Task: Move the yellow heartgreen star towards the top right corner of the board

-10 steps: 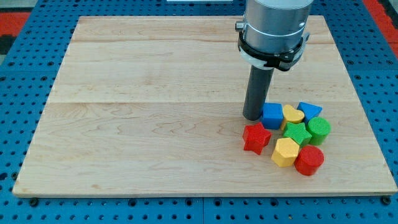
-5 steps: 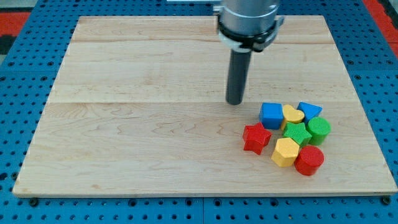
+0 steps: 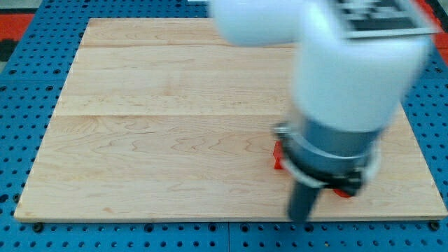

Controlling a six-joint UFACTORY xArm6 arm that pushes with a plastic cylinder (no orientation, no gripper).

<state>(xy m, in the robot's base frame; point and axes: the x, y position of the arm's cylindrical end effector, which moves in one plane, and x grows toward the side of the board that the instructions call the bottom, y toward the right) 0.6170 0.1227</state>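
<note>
My tip [image 3: 302,218] sits near the board's [image 3: 154,126] bottom edge; the blurred arm [image 3: 350,77] hides most blocks; red slivers [image 3: 277,157], perhaps the star; no jaws exist

A pale wooden worktop [image 3: 161,119], made of boards joined along the view's left-right direction, fills most of the view under even, bright light. It rests on a blue pegboard [image 3: 28,91] dotted with holes. Red patches [image 3: 15,19] show at the view's top corners.
</note>
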